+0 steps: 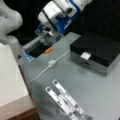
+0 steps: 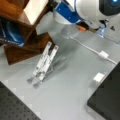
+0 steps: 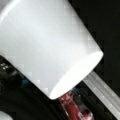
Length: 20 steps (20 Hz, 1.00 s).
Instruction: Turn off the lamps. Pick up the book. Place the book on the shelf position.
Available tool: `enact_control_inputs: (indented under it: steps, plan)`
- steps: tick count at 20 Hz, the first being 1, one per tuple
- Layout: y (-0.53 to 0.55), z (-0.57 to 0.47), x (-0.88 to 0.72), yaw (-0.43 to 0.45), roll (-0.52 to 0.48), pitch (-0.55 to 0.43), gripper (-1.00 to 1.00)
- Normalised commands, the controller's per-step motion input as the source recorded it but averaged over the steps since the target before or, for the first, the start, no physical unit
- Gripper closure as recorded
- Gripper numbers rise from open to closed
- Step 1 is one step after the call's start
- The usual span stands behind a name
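The arm's gripper hangs high over the far edge of the grey table, to a front view's left of the black-topped metal box and a little higher in the picture. It is high above a small orange piece beside the thin white cable. I cannot tell if its jaws are wide or narrow, because in the wrist view a big white cylinder covers nearly everything. I see nothing held in it.

The large flat white rectangular book is much further from the box, at a front view's left edge, well apart from the gripper. It seems to lie on the dark reddish-brown wooden board, though this part is not clear to me. From the gripper, the book lies toward a front view's left and bottom, with its long axis running roughly top to bottom there. The perforated silver metal strips lie below the box.
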Motion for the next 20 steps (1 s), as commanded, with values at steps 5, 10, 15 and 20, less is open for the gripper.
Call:
enact_control_inputs:
  steps: [5,10,15,20]
  plan:
    - [0.06,-0.04,0.15,-0.175,0.772,-0.384,-1.0]
    - [0.04,-0.08,-0.13,0.015,0.521,-0.339,-1.0]
    - [0.12,-0.29,-0.32,0.078,0.332,-0.395,-1.0]
    - [0.14,-0.39,-0.42,0.04,0.302,-0.449,-1.0]
